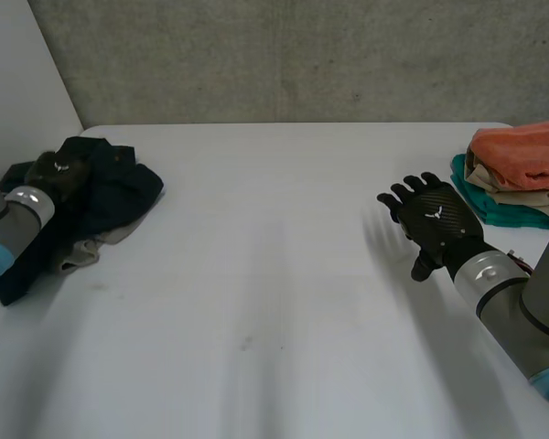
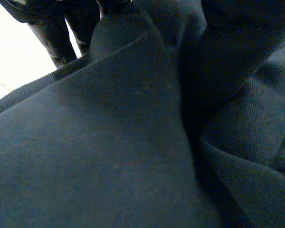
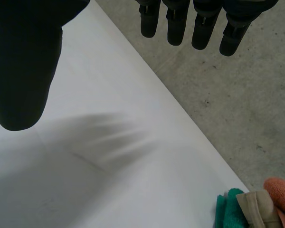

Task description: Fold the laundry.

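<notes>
garment [image 1: 119, 187]: dark navy, crumpled in a loose heap, not folded. The left wrist view shows thick woven cloth with deep creases and one broad flat flap.
garment spot: far left of the bench [image 1: 274, 302], near the back edge. One end trails forward beside the left arm.
tan piece [image 1: 84, 251]: light cloth poking out from under the heap's near side.
left hand [image 1: 59, 170]: on top of the heap, in among the cloth. Grip: cannot tell.
right hand [image 1: 436, 222]: over bare bench on the right side, apart from all cloth, holding nothing.
right fingers [image 3: 175, 26]: straight and spread, thumb well off to the side, so the hand is wide open.
stack [image 1: 512, 169]: folded cloths at the back right corner, near the right hand and not touching it.
stack layers: orange cloth [image 1: 531, 146] on top, beige cloth [image 3: 257, 209] under it, teal cloth [image 1: 485, 206] at the bottom, sticking out toward the right hand.
wall [image 1: 302, 55]: grey concrete behind the bench.
</notes>
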`<state>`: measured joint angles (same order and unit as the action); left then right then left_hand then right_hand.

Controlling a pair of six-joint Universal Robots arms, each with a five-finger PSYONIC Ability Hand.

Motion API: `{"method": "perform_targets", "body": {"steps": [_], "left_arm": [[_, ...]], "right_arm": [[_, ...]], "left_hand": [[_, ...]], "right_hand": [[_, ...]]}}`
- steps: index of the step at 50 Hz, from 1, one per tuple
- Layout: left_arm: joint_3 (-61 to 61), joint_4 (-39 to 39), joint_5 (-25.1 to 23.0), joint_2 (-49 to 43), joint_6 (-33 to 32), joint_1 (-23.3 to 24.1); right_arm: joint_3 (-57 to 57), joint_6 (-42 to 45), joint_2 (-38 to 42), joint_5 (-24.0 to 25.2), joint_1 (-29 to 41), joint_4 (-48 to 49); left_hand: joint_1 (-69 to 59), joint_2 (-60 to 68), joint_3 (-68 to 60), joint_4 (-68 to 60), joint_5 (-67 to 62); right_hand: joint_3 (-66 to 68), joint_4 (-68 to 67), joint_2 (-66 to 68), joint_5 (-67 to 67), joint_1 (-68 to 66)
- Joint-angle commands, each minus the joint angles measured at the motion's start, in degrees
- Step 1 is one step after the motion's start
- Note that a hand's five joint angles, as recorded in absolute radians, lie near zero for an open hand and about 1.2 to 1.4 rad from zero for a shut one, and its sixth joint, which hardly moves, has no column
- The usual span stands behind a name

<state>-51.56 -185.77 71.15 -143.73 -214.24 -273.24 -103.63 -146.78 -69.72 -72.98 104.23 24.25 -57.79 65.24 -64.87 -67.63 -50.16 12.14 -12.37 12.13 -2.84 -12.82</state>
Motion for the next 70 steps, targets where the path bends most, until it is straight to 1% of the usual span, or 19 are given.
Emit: {"method": "perform_targets", "body": {"steps": [1,4,9,13,16,24,28,29,30,31,33,39,44,50,58,62,65,68,70], "left_arm": [[-8.6,-10.5,2.1,17.8,9.7,6.1],[-10.9,-13.1,2.1,22.9,13.8,8.9],[-14.4,-13.3,1.1,31.6,24.6,18.0],[-17.5,-13.8,-0.6,33.3,29.2,23.8],[-18.7,-13.7,-1.5,32.9,29.9,25.7],[-18.1,-10.3,-1.2,18.5,29.3,33.1],[-17.3,-7.3,0.5,16.6,28.5,33.6],[-17.2,-6.5,1.4,16.5,28.2,33.6],[-17.3,-5.8,2.4,16.5,28.0,33.6],[-17.6,-4.2,4.8,16.7,27.3,33.4],[-18.1,-2.3,7.7,17.2,26.5,33.0],[-25.1,4.9,17.0,27.2,26.0,32.3],[-33.8,4.1,19.9,36.1,26.1,33.0],[-44.4,0.5,20.9,43.8,26.1,35.3],[-50.4,-0.2,27.2,43.7,29.2,39.5],[-52.7,-0.6,28.3,43.5,30.9,41.8],[-53.9,-1.5,28.2,42.1,31.5,42.8],[-53.9,-3.1,28.2,39.2,31.8,43.8],[-53.4,-5.2,28.2,36.7,31.7,45.4]], "right_arm": [[-0.8,-0.3,-0.2,0.0,-1.0,0.6],[-0.7,-0.8,-0.8,-0.2,-1.8,0.7],[-0.2,-1.3,-1.4,-3.0,-2.1,0.7],[-0.2,-1.8,-3.6,-6.3,-3.1,0.7],[-0.3,-3.9,-4.9,-7.0,-4.3,0.5],[-0.3,-9.8,-5.8,-6.6,-6.1,0.3],[-0.2,-9.9,-5.7,-5.2,-6.8,0.0],[-0.3,-9.9,-5.7,-4.6,-6.8,0.0],[-0.3,-9.9,-5.7,-4.0,-6.7,-0.1],[-0.3,-9.8,-5.7,-3.3,-6.7,-0.1],[-0.1,-9.4,-5.5,-1.6,-6.7,-0.2],[1.9,-9.8,-5.3,2.1,-6.6,-1.9],[6.5,-9.3,-4.4,5.6,-6.2,-9.5],[8.8,-7.1,-2.4,9.5,-5.8,-13.0],[9.5,0.1,-0.4,14.8,-0.2,-12.7],[10.3,4.7,3.5,15.1,2.3,-12.1],[11.8,7.1,6.3,14.5,3.8,-11.9],[14.7,8.7,9.7,13.7,5.8,-11.7],[16.8,8.7,11.4,12.7,6.7,-11.7]], "left_hand": [[-22.2,14.8,-15.1,-12.4,-19.8],[-22.2,14.8,-15.1,-12.4,-19.8],[-22.2,14.8,-15.1,-12.4,-19.8],[-22.2,14.8,-15.1,-12.4,-19.8],[-22.2,14.8,-15.1,-12.4,-19.8],[-22.2,14.8,-15.1,-12.4,-19.8],[-22.2,14.8,-15.1,-12.4,-19.8],[-17.6,10.1,-10.5,-7.7,-15.2],[-7.9,0.4,-0.8,2.0,-5.5],[16.9,-24.3,24.0,26.7,19.2],[32.4,-39.8,39.5,42.2,34.8],[38.5,-45.9,45.5,48.3,40.8],[41.7,-49.1,48.8,51.5,44.1],[41.3,-48.8,48.4,51.2,43.7],[34.5,-41.9,41.6,44.3,36.8],[24.9,-32.3,32.0,34.7,27.3],[23.8,-31.3,30.9,33.7,26.2],[27.7,-35.2,34.8,37.5,30.1],[37.6,-45.1,44.7,47.5,40.0]], "right_hand": [[-2.1,2.4,-2.1,2.8,2.8],[-2.1,2.4,-2.1,2.8,2.8],[-2.1,2.4,-2.1,2.8,2.8],[-2.1,2.4,-2.1,2.8,2.8],[-2.1,2.4,-2.1,2.8,2.8],[-2.1,2.4,-2.1,2.8,2.8],[-2.1,2.4,-2.1,2.8,2.8],[-2.1,2.4,-2.1,2.8,2.8],[-2.1,2.4,-2.1,2.8,2.8],[-2.1,2.4,-2.1,2.8,2.8],[-2.1,2.4,-2.1,2.8,2.8],[-2.1,2.4,-2.1,2.8,2.8],[-2.1,2.4,-2.1,2.8,2.8],[7.2,-7.0,7.2,-6.5,-6.5],[7.0,-6.8,7.0,-6.3,-6.3],[7.0,-6.8,7.0,-6.3,-6.3],[7.2,-7.0,7.2,-6.5,-6.5],[18.8,-18.5,18.8,-18.0,-18.1],[46.3,-46.0,46.3,-45.6,-45.6]]}}
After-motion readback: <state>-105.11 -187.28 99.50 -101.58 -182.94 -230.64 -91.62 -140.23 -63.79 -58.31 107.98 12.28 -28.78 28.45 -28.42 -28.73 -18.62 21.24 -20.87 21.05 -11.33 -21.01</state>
